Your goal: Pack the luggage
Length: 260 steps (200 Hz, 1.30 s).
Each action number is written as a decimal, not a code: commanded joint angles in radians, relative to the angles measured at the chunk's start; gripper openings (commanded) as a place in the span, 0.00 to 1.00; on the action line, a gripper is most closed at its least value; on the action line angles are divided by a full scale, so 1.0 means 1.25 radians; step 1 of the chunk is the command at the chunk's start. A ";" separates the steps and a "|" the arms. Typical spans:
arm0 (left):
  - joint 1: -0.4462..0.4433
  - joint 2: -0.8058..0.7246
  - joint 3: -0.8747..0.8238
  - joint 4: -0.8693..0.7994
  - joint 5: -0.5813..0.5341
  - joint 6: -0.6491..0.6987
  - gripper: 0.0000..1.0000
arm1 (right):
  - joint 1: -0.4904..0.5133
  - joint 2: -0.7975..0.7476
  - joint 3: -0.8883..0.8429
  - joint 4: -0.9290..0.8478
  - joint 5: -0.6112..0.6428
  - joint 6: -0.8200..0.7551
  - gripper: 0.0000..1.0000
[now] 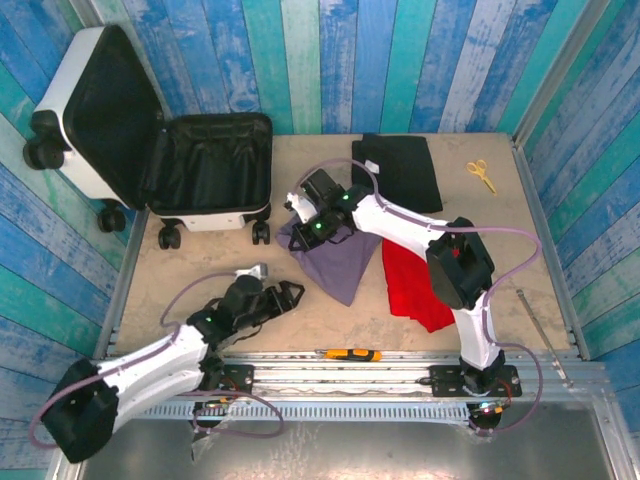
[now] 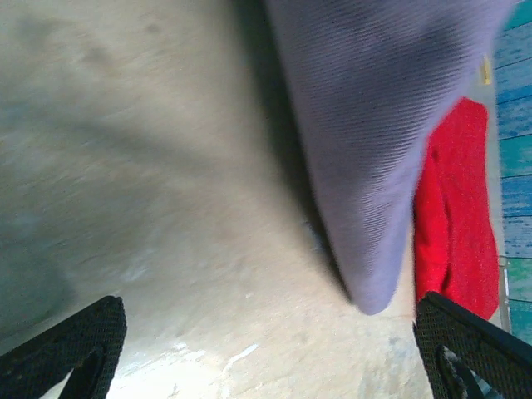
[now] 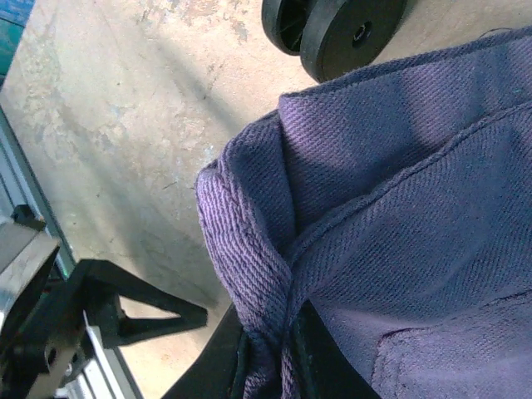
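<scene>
The luggage (image 1: 150, 140) lies open at the back left, its white shell outside and black lining inside, nothing in it. A purple cloth (image 1: 340, 262) is spread on the table in front of it. My right gripper (image 1: 303, 232) is shut on its bunched left corner, and the fold (image 3: 249, 249) runs down between the black fingers (image 3: 208, 366). My left gripper (image 1: 293, 293) hovers open just left of the cloth's near tip (image 2: 374, 274). Its two black fingers (image 2: 75, 341) stand wide apart over bare table.
A red cloth (image 1: 415, 285) lies right of the purple one, also seen past the tip (image 2: 457, 216). A folded black cloth (image 1: 400, 170) and yellow scissors (image 1: 481, 175) are at the back. An orange utility knife (image 1: 350, 354) rests at the front edge. A luggage wheel (image 3: 349, 29) is close by.
</scene>
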 commanded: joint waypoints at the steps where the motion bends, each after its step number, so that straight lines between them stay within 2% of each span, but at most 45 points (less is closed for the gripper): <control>1: -0.041 0.019 0.005 0.108 -0.118 -0.024 0.93 | -0.003 0.009 0.028 -0.007 -0.058 0.013 0.00; 18: -0.062 0.022 0.007 0.114 -0.160 -0.037 0.93 | -0.005 0.011 0.032 -0.010 -0.066 0.015 0.01; 43: -0.068 0.058 0.016 0.148 -0.167 -0.059 0.93 | -0.005 0.017 0.041 -0.019 -0.069 0.016 0.00; 88: -0.093 0.235 0.086 0.240 -0.155 -0.102 0.93 | -0.006 0.023 0.036 -0.021 -0.059 0.018 0.01; 107: -0.132 0.268 0.113 0.246 -0.227 -0.132 0.93 | -0.006 0.023 0.035 -0.023 -0.060 0.021 0.01; 113: -0.168 0.272 0.120 0.241 -0.260 -0.143 0.93 | -0.006 0.022 0.034 -0.024 -0.060 0.021 0.01; 137: -0.217 0.300 0.166 0.150 -0.364 -0.219 0.94 | -0.006 0.015 0.035 -0.025 -0.065 0.007 0.01; 186: -0.220 0.381 0.171 0.126 -0.410 -0.348 0.97 | -0.006 0.011 0.044 -0.034 -0.069 -0.002 0.00; 229: -0.220 0.406 0.193 0.081 -0.449 -0.364 1.00 | -0.006 0.008 0.039 -0.037 -0.075 -0.007 0.01; 260: -0.220 0.446 0.185 0.159 -0.489 -0.352 1.00 | -0.006 0.006 0.035 -0.037 -0.081 -0.007 0.01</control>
